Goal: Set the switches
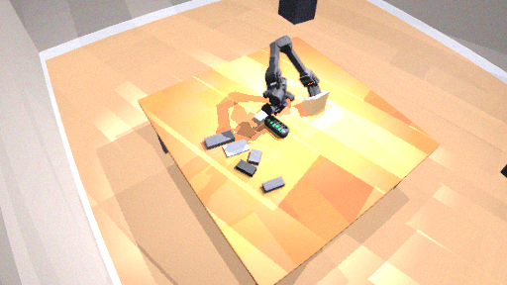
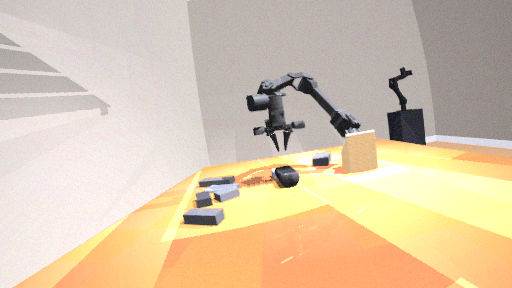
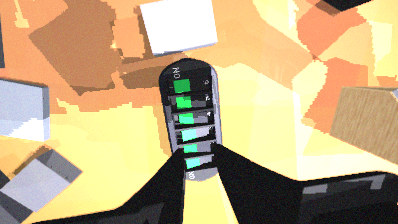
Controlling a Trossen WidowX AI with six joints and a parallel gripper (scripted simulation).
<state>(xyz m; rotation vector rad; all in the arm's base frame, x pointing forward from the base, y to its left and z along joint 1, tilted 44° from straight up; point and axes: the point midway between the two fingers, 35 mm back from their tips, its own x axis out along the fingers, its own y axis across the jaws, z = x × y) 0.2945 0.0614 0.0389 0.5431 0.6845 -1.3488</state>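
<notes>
The dark grey controller unit (image 1: 276, 129) (image 2: 287, 177) (image 3: 187, 67) sits on the bench with its switch side up. In the wrist view its six rockers run in a column, green ends on the left beside the ON mark, dark or grey ends on the right. Which end of each is pressed down is hard to tell. The label underneath is hidden. My gripper (image 2: 281, 150) (image 3: 198, 151) is partly open, with a narrow gap and nothing between the fingertips. It hangs above the unit, and in the wrist view its tips overlap the lower rockers.
A pale block (image 1: 260, 117) (image 3: 180, 25) lies close to the unit's far end. A tan upright block (image 1: 315, 104) (image 2: 361, 152) (image 3: 367, 120) stands by the arm's base. Several grey modules lie to one side, including a long one (image 1: 219, 140) and a separate one (image 1: 273, 184) (image 2: 203, 217).
</notes>
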